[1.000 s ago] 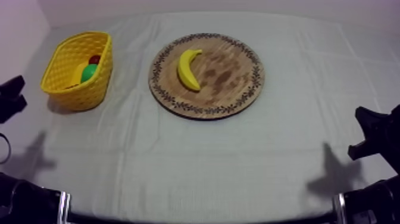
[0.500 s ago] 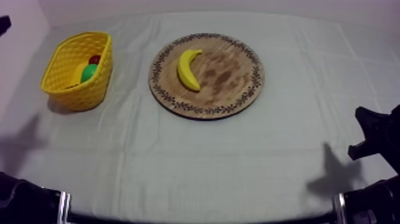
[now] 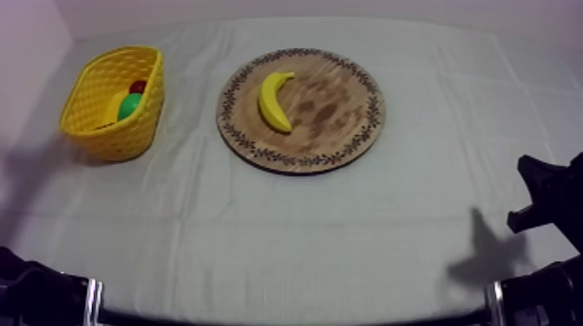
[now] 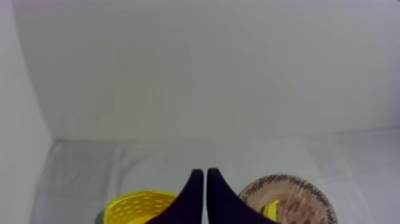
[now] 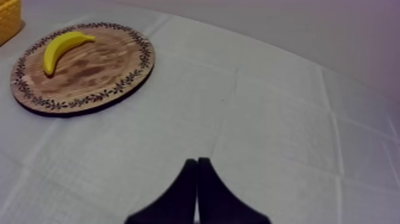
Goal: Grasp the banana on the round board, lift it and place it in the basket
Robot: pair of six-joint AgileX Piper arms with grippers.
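**Left arm lifts off its rest; banana waits on the board**

Left gripper has risen from the table's left edge, where it sat a second ago. It now hangs high, facing the far wall, and its shadow has slid along the cloth beside the basket. Its two black fingers lie pressed together in a narrow wedge and hold nothing. Below and ahead of those fingers, the yellow basket lies to one side and the wooden board to the other, so the gripper points at the gap between them.

The right gripper has not shifted. It sits low at the table's right side, its fingers also closed on nothing, with a wide stretch of cloth between it and the board.

The banana has stayed where it was, on the half of the board nearer the basket. Its long axis runs roughly from the near side of the table to the far side, and its outer curve bulges toward the basket. The basket already holds a green fruit and a small red fruit.

The left arm looks the better placed. The banana lies down and forward from it, a little toward the board side, and the basket is on that arm's side of the table. The fingers would first need to open and straddle the banana across its width.
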